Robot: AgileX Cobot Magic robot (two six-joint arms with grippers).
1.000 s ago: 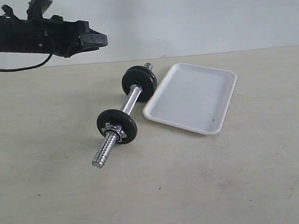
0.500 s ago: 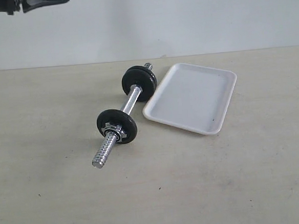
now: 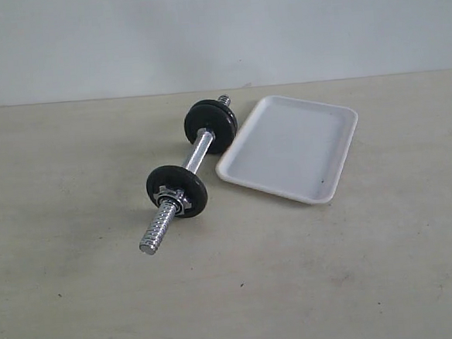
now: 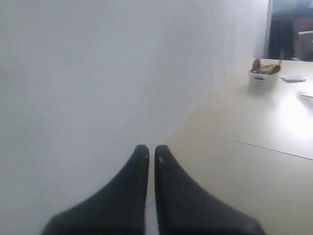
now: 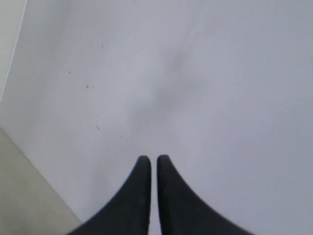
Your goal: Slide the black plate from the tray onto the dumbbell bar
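Note:
The dumbbell bar [image 3: 197,154] lies on the beige table, its threaded end [image 3: 157,227] pointing toward the front. The black plate [image 3: 210,125] sits on the bar's far end, right beside the white tray [image 3: 290,146], which holds nothing. A second black disc [image 3: 176,191] with a silver star-shaped nut is on the near half of the bar. Neither arm shows in the exterior view. My left gripper [image 4: 151,151] is shut on nothing, facing a white wall and the tabletop. My right gripper [image 5: 150,160] is shut on nothing too, facing a white wall.
In the left wrist view a small white basket [image 4: 264,78] with brown contents stands far off on the table, past a thin seam line [image 4: 264,148]. A white wall [image 3: 216,30] backs the table.
The left arm has drawn away up and to the left, out of the exterior view. The dumbbell bar, its discs and the tray have not moved.

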